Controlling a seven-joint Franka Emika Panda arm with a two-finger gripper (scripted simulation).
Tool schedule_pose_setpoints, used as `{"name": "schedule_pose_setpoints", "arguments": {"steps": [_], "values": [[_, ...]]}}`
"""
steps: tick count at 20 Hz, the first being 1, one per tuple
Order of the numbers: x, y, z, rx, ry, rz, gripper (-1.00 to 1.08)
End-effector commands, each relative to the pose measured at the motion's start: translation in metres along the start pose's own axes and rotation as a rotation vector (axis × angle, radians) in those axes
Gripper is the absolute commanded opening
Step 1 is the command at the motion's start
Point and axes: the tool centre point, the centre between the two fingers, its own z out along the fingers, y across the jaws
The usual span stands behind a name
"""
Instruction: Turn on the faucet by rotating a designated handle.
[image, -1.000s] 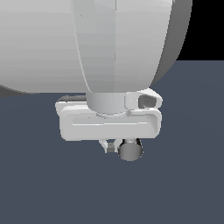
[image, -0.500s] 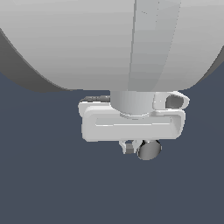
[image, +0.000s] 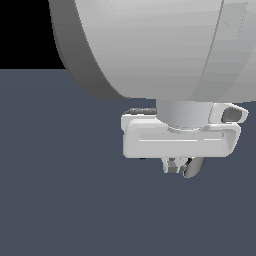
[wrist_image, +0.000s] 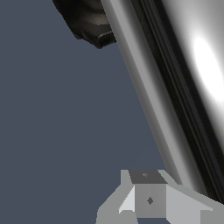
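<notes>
The gripper (image: 176, 165) shows in the exterior view only as a small cluster of grey fingertips poking out beneath its wide white hand body, and whether its jaws stand apart or together cannot be told from either view. Just beside those tips, toward the exterior view's right, sits the flat grey round end of the handle (image: 193, 167), touching or very nearly touching them. In the wrist view one grey finger (wrist_image: 148, 199) shows at the edge of the picture, with the handle (wrist_image: 175, 87) running right alongside it as a long chrome bar with a bright highlight and dark streaks; its near side looks to meet the finger, though true contact is unclear. At the bar's far end a dark ridged lump of the faucet (wrist_image: 87, 22) is partly in view. Above the hand, the big white robot arm (image: 150, 45) fills the upper exterior view, over a plain dark blue-grey floor (image: 60, 190)
</notes>
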Motion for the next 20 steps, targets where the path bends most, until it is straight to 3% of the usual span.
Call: {"name": "schedule_pose_setpoints", "arguments": {"steps": [1, 14, 16, 20], "values": [[0.008, 0.013, 0.0, -0.005, 0.008, -0.005, -1.0], [0.013, 0.067, 0.0, -0.005, 0.008, -0.005, -1.0], [0.013, 0.055, 0.0, -0.003, 0.006, -0.023, -1.0], [0.024, 0.065, -0.001, -0.003, 0.006, -0.022, -1.0]]}}
